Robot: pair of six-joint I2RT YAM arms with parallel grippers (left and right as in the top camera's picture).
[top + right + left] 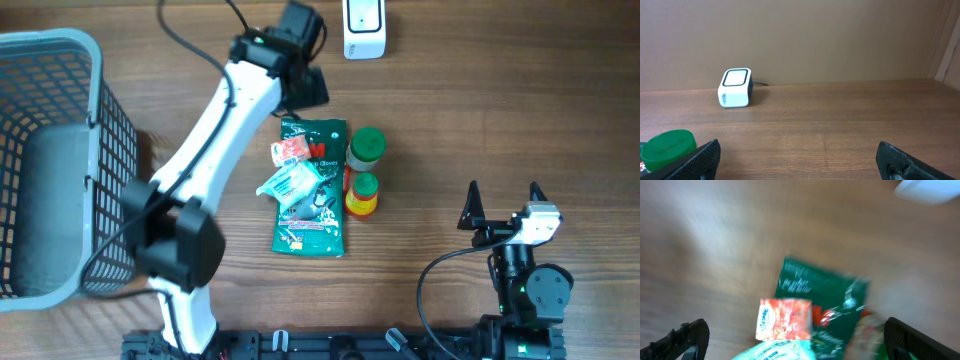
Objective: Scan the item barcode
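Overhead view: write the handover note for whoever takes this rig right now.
Left gripper open, empty, just past the far end of the green pouch. Right gripper open, empty, off to the right. Red sachet and pale packet lie on the pouch; green-capped bottle and yellow bottle beside it. Scanner at the far edge. Nothing is held or at the scanner: an item has to be picked up and scanned.

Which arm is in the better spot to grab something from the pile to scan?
Left, probably. The left gripper is open right beside the green packet, near the scanner. The right gripper is open too, but farther from the packet.
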